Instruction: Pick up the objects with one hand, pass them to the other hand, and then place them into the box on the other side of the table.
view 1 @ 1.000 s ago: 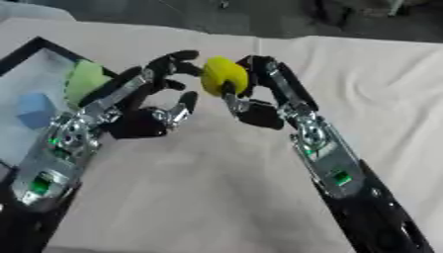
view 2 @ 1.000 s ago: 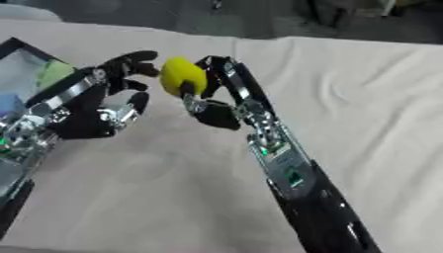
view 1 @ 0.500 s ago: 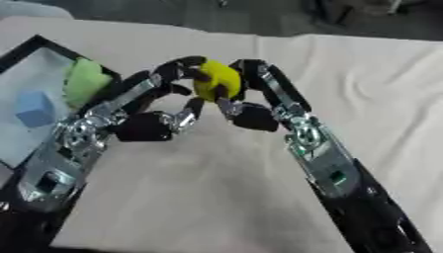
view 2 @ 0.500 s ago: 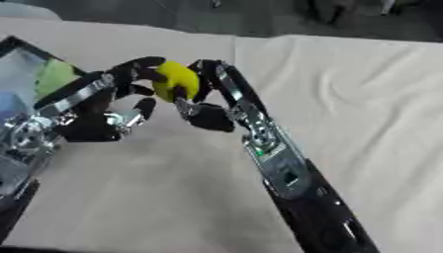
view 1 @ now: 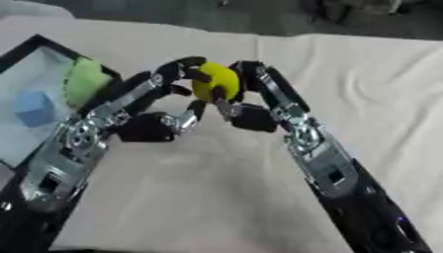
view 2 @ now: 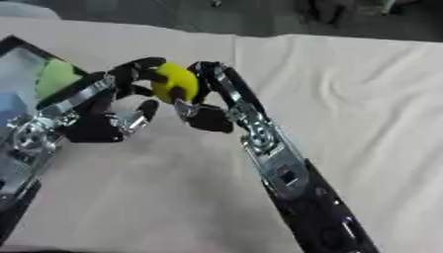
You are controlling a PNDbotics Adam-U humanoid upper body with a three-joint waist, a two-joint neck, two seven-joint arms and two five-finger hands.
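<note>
A yellow ball [view 1: 218, 82] hangs above the cloth between my two hands. My right hand [view 1: 251, 111] comes in from the lower right, fingers curled round the ball's right side. From the left, my left hand [view 1: 154, 123] reaches its open fingers to the ball's left side, thumb beneath it. Both hands touch the ball. The black-rimmed box [view 1: 45, 45] lies at the left edge and holds a light green object [view 1: 84, 81] and a blue block [view 1: 34, 107].
A cream cloth [view 1: 363, 99] covers the table, with a seam running down its middle. Beyond the cloth's far edge lies dark floor [view 1: 259, 17]. Both arms cross the near half of the cloth.
My left hand has moved right and brought its fingers to the ball, which the right hand was holding alone. My right hand has shifted slightly left.
</note>
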